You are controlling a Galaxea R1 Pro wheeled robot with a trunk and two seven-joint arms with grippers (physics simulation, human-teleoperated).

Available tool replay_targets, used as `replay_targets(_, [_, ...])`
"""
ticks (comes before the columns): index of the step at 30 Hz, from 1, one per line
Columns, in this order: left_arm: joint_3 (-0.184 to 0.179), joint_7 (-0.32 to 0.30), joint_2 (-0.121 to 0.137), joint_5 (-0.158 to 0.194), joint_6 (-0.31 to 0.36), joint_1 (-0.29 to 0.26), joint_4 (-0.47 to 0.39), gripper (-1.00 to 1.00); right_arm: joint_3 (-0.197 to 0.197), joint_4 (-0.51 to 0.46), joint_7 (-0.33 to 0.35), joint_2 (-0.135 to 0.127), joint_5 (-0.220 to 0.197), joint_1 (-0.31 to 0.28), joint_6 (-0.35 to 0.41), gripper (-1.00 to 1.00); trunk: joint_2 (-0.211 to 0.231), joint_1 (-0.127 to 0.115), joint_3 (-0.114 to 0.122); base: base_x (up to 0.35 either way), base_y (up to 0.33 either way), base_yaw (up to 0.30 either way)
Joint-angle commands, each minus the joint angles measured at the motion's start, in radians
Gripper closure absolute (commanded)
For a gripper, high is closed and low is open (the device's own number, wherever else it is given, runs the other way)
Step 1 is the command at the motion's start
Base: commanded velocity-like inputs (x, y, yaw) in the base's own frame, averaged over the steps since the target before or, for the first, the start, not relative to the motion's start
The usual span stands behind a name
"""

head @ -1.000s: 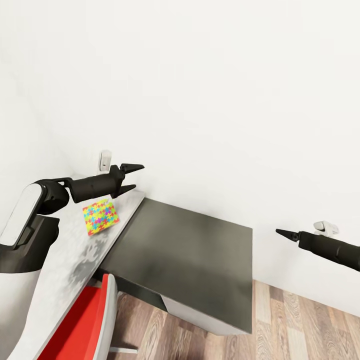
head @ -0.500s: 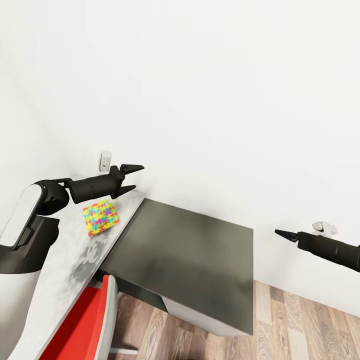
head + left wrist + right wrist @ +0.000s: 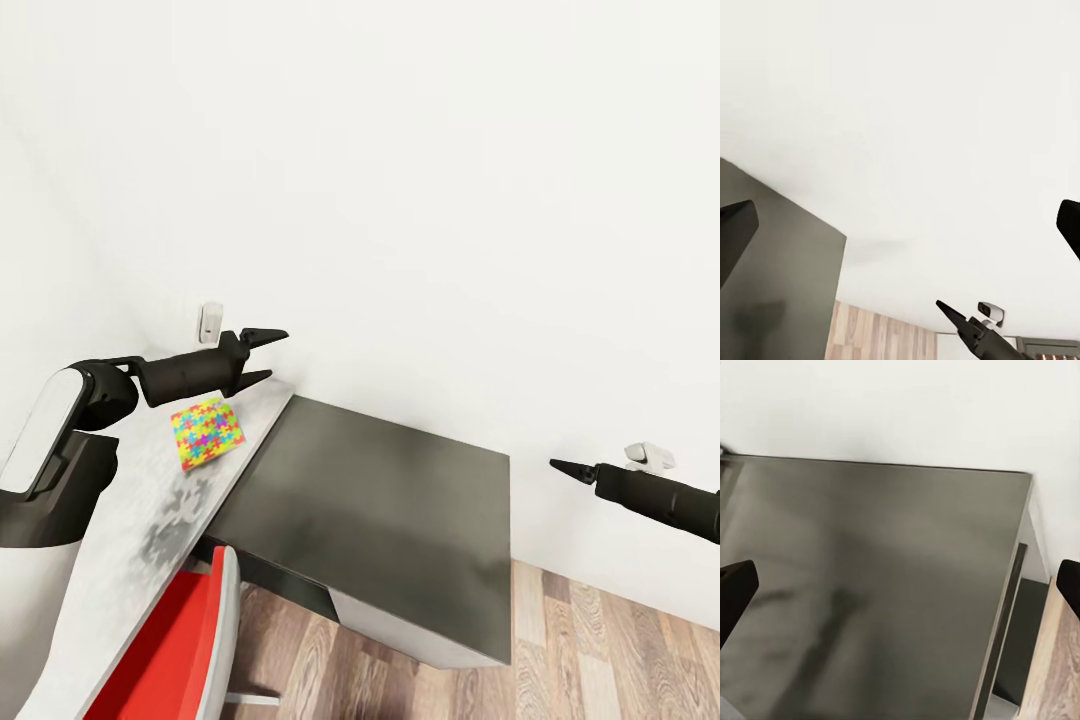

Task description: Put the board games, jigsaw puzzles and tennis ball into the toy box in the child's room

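We are holding both arms out with nothing in them; our left gripper (image 3: 262, 355) is standing spread above one jigsaw puzzle (image 3: 207, 432) lying on the table (image 3: 120, 540); our right gripper (image 3: 562, 466) is also spread; that puzzle is waiting to be boxed.

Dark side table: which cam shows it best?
Head view: the whole dark side table shows, joined to the pale desk bearing a jigsaw puzzle. The right wrist view gives a close look at its top; the left wrist view catches one edge.
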Motion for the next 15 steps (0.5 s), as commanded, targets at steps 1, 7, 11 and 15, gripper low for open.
replay_targets(1, [-0.001, 0.010, 0.000, 0.011, -0.001, -0.001, -0.001, -1.00, -0.001, 0.000, 0.010, 0.000, 0.009, -0.001, 0.005, -1.00, -0.002, 0.001, -0.002, -0.004, 0.007, 0.000])
replay_targets(7, [0.000, 0.009, 0.000, 0.011, -0.001, -0.001, -0.001, -1.00, -0.001, 0.000, 0.010, 0.000, 0.009, -0.001, 0.005, -1.00, -0.002, 0.001, -0.002, -0.003, 0.004, 0.000])
replay_targets(11, [0.000, 0.008, 0.001, 0.011, -0.001, -0.001, -0.001, -1.00, -0.001, 0.000, 0.010, 0.000, 0.009, -0.001, 0.005, -1.00, -0.002, 0.001, -0.002, -0.001, 0.002, 0.000])
replay_targets(15, [0.000, 0.008, 0.001, 0.011, -0.001, -0.001, -0.001, -1.00, -0.001, 0.000, 0.010, 0.000, 0.009, -0.001, 0.006, -1.00, -0.002, 0.001, -0.002, 0.000, 0.000, 0.000])
